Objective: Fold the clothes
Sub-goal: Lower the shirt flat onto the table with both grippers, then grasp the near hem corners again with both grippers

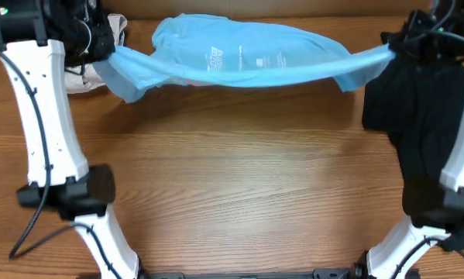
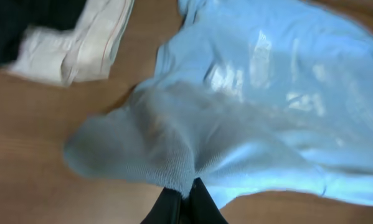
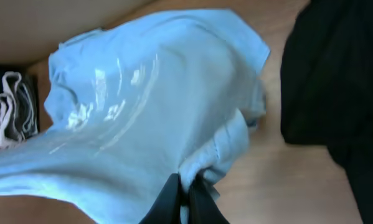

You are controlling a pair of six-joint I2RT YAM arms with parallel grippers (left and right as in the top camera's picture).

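A light-blue T-shirt with white print hangs stretched between my two grippers across the far side of the table. My left gripper is shut on its left end; in the left wrist view the black tips pinch a fold of the blue T-shirt. At the far right my right gripper is shut on the other end, and the right wrist view shows its tips clamping a bunched edge of the T-shirt. The shirt sags in the middle above the wood.
A beige garment lies at the far left behind my left arm, also seen as the beige garment beside a black one. A black garment lies at the far right under my right arm. Bare wooden table fills the front.
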